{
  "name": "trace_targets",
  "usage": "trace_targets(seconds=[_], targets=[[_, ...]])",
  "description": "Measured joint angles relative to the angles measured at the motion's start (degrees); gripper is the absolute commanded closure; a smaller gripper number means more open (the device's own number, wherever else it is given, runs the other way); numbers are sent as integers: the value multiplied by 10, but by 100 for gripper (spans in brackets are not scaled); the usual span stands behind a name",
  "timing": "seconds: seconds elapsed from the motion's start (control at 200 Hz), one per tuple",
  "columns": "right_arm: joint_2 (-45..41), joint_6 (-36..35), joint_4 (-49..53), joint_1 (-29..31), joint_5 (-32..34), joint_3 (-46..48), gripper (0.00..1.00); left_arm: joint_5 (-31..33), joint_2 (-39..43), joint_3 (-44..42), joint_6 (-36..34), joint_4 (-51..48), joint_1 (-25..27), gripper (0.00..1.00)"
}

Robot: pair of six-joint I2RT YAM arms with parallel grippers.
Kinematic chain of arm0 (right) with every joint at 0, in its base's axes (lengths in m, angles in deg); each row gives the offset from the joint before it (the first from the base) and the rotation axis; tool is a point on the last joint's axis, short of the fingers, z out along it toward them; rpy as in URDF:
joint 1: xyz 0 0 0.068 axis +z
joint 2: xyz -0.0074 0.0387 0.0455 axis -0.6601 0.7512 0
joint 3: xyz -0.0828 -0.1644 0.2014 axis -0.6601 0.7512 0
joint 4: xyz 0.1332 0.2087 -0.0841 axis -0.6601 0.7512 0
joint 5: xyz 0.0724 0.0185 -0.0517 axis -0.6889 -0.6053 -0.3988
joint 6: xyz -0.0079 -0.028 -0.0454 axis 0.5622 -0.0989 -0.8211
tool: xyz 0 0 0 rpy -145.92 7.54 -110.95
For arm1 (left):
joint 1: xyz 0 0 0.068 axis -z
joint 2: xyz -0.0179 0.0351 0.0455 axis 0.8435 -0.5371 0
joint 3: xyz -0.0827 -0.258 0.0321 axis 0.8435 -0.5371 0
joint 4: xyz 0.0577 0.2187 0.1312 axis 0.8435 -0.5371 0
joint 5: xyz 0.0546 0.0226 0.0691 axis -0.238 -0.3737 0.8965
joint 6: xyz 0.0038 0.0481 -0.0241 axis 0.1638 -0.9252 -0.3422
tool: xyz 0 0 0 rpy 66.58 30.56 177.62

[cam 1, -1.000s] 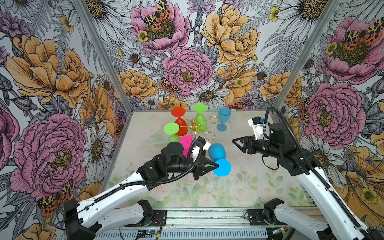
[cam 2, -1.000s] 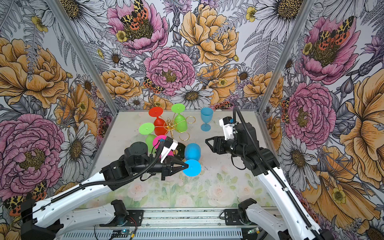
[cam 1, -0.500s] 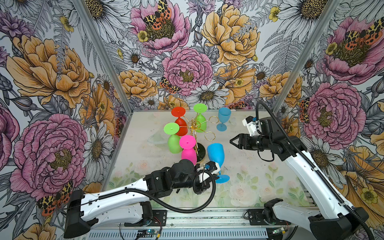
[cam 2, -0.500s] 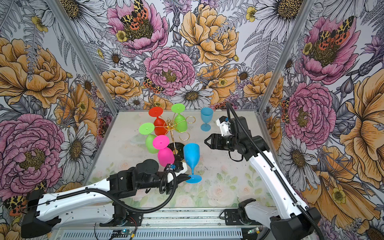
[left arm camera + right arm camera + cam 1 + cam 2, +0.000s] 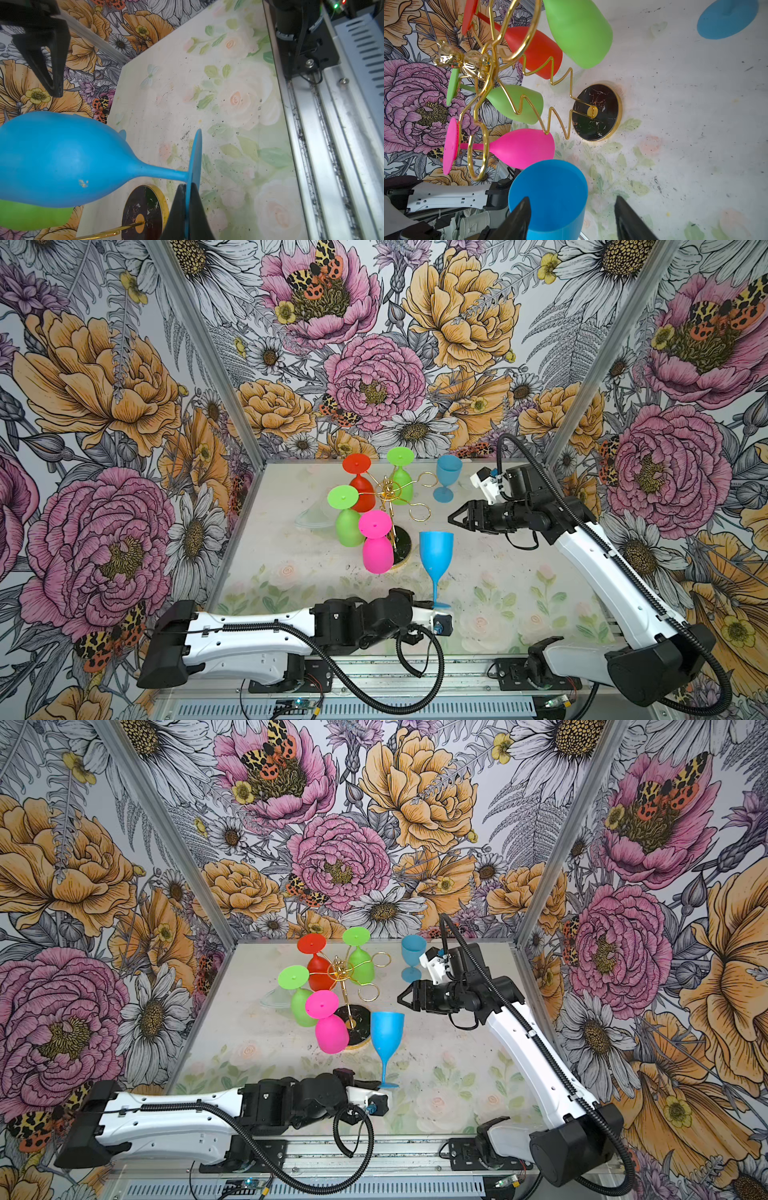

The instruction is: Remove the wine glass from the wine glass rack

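Your left hand [image 5: 188, 186] pinches the round foot of the bright blue plastic wine glass [image 5: 435, 549] so it won't fall. The glass hangs in the air above the counter [image 5: 519, 572], off the thin gold wire rack [image 5: 392, 489] and just beside it. Your right hand [image 5: 452, 517] hangs wide open, holding nothing.

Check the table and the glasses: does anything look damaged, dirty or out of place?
The near blue glass has a small pale scuff on its bowl, and the left tool pinches it only by the edge of its foot. Dark specks dot the table around the rack.

Blue wine glass [image 5: 435, 549] foot (partly) hidden.
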Motion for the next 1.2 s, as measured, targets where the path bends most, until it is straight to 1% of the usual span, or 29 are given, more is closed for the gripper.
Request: trace_targets(seconds=[0.1, 0.2, 0.42, 0.545, 0.861, 1.196], targets=[[3, -2, 0, 0, -12, 0, 37, 45, -17, -23, -48, 15, 21, 100], [4, -7, 2, 1, -23, 0, 38, 76, -19, -42, -82, 30, 34, 100], [7, -26, 20, 3, -19, 0, 38, 124, -20, -45, -123, 59, 36, 100], [11, -35, 26, 3, -18, 1, 41, 146, -20, -46, -141, 63, 39, 100], [30, -50, 32, 9, -23, 7, 56, 189, -22, -59, -194, 82, 40, 100], [46, -59, 33, 10, -47, 8, 73, 211, -37, -74, -243, 111, 40, 100]])
